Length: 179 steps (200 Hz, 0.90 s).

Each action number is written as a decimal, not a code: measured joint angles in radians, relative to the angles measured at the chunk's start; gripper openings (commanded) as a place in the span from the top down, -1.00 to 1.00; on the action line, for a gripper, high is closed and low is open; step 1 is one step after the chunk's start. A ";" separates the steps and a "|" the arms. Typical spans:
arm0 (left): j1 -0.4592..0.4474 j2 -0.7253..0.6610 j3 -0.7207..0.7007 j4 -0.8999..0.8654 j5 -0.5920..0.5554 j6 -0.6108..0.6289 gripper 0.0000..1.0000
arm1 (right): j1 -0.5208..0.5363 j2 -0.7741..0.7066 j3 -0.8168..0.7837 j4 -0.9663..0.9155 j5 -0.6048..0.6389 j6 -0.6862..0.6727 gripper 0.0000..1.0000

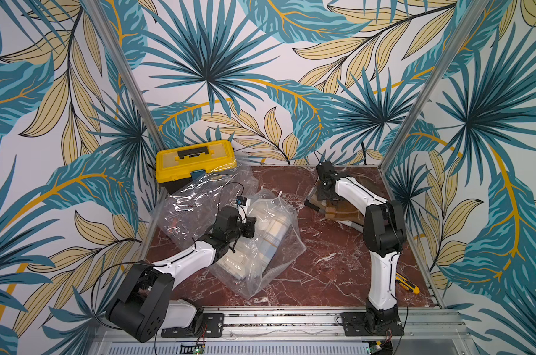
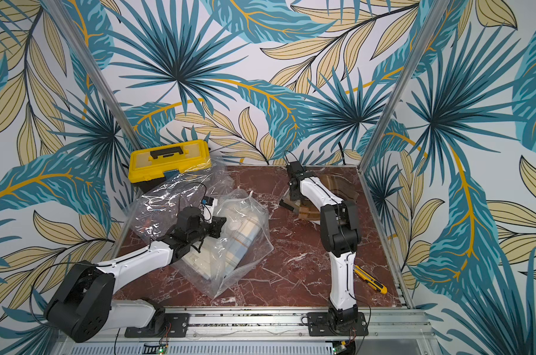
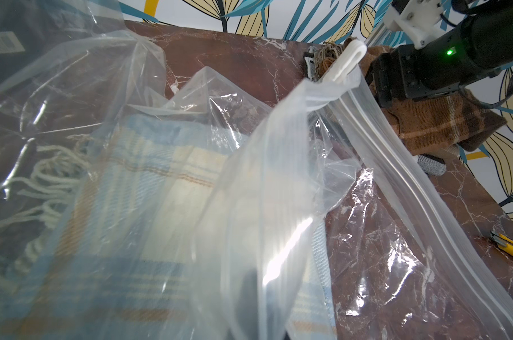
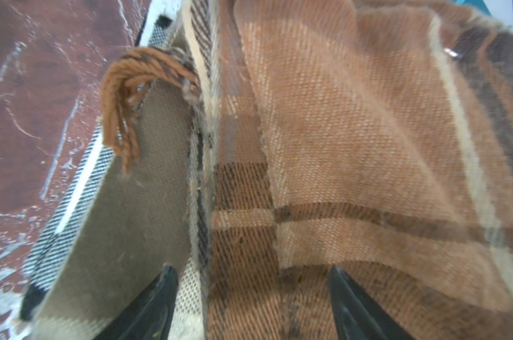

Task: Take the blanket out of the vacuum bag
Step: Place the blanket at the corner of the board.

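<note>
Bag (image 1: 286, 235): crinkled clear plastic on the left-centre of the table (image 1: 322, 270), on the near side of the toolbox (image 1: 196, 159). Its zip edge (image 3: 396, 164) faces the table's middle, and a white slider clip (image 3: 348, 60) sits at the far end of the zip. The mouth gapes in the left wrist view.

Blue blanket (image 1: 269, 236): folded pale blue and cream plaid, fully inside the bag. Its cream fringe (image 3: 43, 182) shows through the film.

Left gripper (image 1: 250, 228): over the bag's left part, jaws closed. In the left wrist view a fold of bag film rises from the dark finger (image 3: 251, 291), which shows through the plastic, so the claw appears to pinch the bag's upper layer. Its tips are not seen directly.

Second bag (image 1: 193, 203): clear, no blanket seen in it. It lies between the toolbox and the bag, and its far edge rests against the toolbox front.

Right gripper (image 4: 251, 268): at the back right of the table, claw spread wide with both black fingers well apart. It is low over the brown blanket (image 4: 352, 132) and clamps nothing. I cannot tell whether the tips touch the cloth.

Brown blanket: plaid, bunched, well apart from the bag, with a brown tassel (image 4: 123, 97) at its edge.

Knife (image 1: 408, 284): yellow, near the right edge of the table, beside the right arm.
</note>
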 measured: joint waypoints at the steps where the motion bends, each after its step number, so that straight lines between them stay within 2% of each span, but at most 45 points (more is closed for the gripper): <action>1: 0.000 0.000 0.000 0.000 0.000 0.000 1.00 | 0.000 0.001 0.000 0.000 0.000 0.000 -0.63; 117: 0.000 0.000 0.000 -0.020 -0.004 0.010 1.00 | -0.040 0.033 0.028 -0.019 -0.039 0.002 -0.12; 145: 0.000 0.000 0.000 -0.021 -0.004 0.011 1.00 | -0.047 0.040 0.028 -0.018 -0.060 0.004 0.24; 167: 0.000 0.000 0.000 -0.021 -0.004 0.011 1.00 | -0.053 0.041 0.026 -0.014 -0.080 0.000 0.84; 176: 0.000 0.000 0.000 -0.021 -0.004 0.010 1.00 | -0.055 0.041 0.025 -0.013 -0.084 0.000 1.00; 179: 0.000 0.000 0.000 -0.021 -0.004 0.010 1.00 | -0.055 0.041 0.024 -0.013 -0.087 0.006 1.00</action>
